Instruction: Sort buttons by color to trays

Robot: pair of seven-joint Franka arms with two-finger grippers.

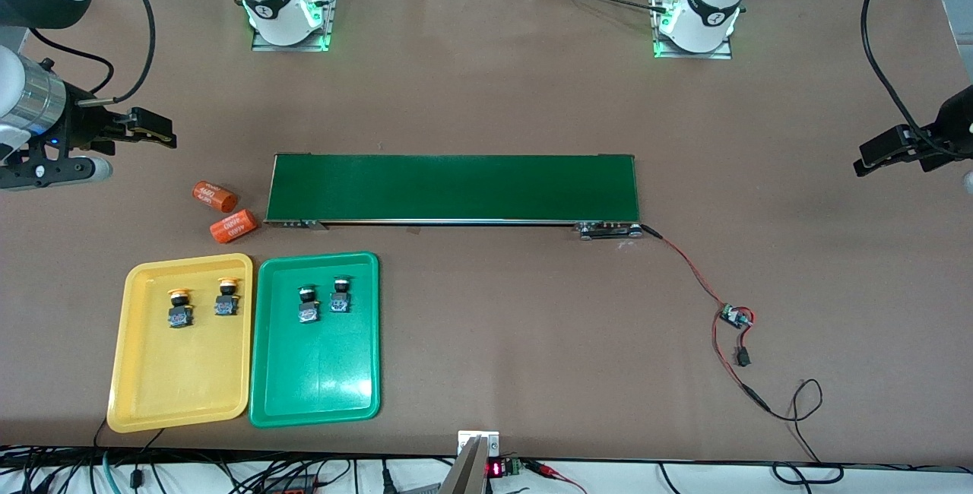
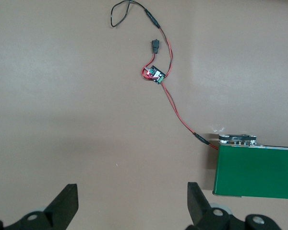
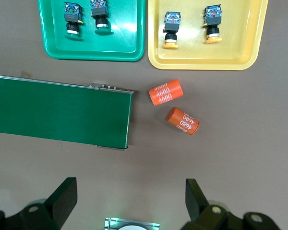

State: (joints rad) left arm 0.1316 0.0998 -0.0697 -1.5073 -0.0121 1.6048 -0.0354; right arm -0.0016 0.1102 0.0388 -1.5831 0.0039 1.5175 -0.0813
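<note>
Both grippers, left (image 1: 863, 166) & right (image 1: 169, 137), gape empty at frame edges; buttons already sorted, so needless reach could knock yellow plastic tray (image 1: 137, 372) or green one (image 1: 365, 372).

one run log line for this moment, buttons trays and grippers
yellow buttons: in yellow tray | green buttons: in green tray | left gripper: open, empty | right gripper: open, empty

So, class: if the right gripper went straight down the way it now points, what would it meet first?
Probably bare table. The right gripper, fingers open, points down at brown tabletop beside the conveyor belt end; the orange cylinders lie off that line. Depth is unclear.
</note>
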